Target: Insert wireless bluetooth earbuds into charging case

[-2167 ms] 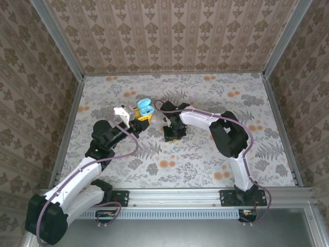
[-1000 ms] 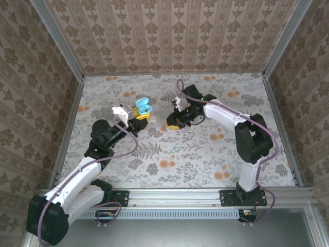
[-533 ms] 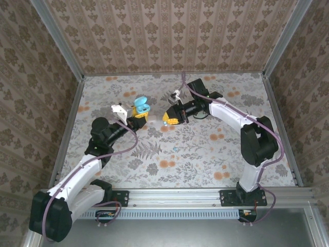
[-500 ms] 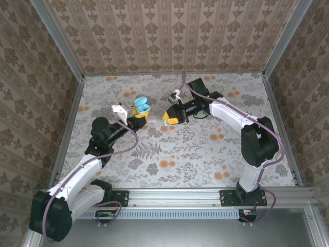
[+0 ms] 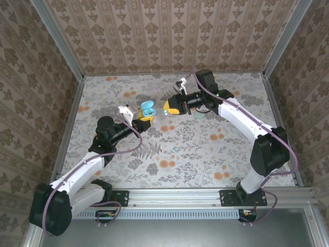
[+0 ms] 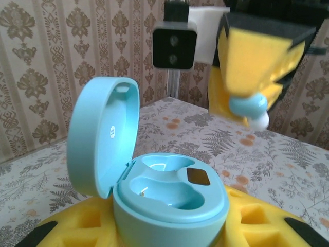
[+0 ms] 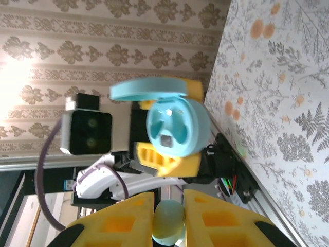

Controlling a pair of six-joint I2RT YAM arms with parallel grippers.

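Observation:
My left gripper (image 5: pixel 145 114) is shut on an open teal charging case (image 5: pixel 147 108), held above the table left of centre. In the left wrist view the case (image 6: pixel 169 200) sits between my yellow fingers with its lid (image 6: pixel 103 134) tipped back and both sockets empty. My right gripper (image 5: pixel 168 107) hangs just right of the case, pointing at it, shut on a teal earbud (image 7: pixel 168 220). That earbud (image 6: pixel 249 109), white-tipped, hangs above and right of the case's mouth, apart from it. A second small earbud (image 5: pixel 175 148) lies on the table.
A pale green rounded object (image 5: pixel 199 116) lies on the floral table under the right forearm. Patterned walls and metal rails (image 5: pixel 72 77) close in the table on three sides. The right arm (image 5: pixel 241 121) arcs over the table's right half.
The right gripper lifted off the table with the earbud, swung back and up, and now faces the case. The left gripper shifted the case slightly right.

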